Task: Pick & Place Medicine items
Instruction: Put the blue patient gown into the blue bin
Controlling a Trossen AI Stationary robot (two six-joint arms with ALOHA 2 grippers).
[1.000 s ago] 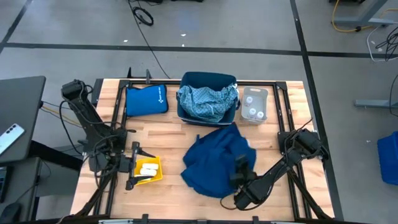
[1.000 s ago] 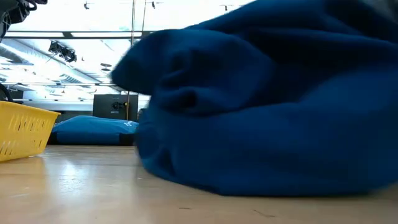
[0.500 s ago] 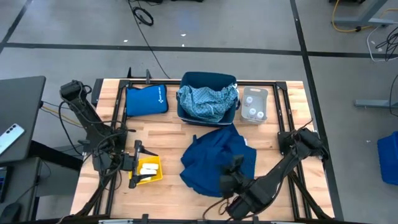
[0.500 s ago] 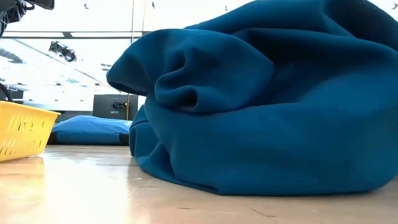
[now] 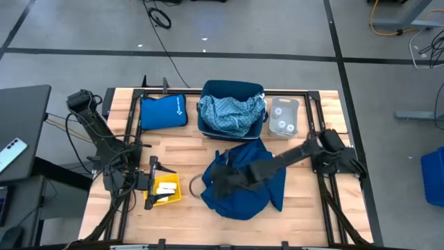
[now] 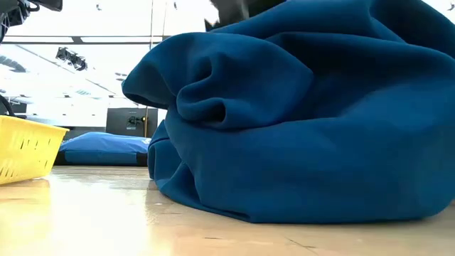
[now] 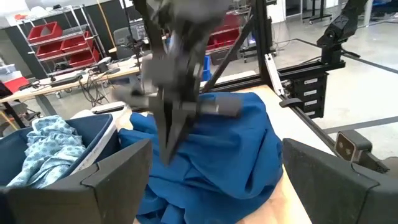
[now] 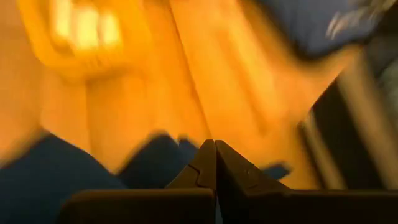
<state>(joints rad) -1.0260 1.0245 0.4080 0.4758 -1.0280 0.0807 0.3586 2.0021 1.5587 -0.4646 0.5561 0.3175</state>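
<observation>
High view shows the right gripper (image 5: 208, 182) over the left edge of the crumpled dark blue cloth (image 5: 253, 173), its tip blurred; its own wrist view shows the fingers (image 8: 214, 163) pressed together on nothing. That cloth fills the low view and hides what lies behind it. 3 cream-white packs (image 5: 165, 188) lie in the yellow tray (image 5: 174, 198) near the left front edge, long axes running left-right. The left gripper (image 5: 149, 182) hovers at the tray, jaws wide. 3 round bottles (image 5: 283, 121) sit in the clear tray (image 5: 284, 105) far right. Bare wood lies between tray and cloth.
</observation>
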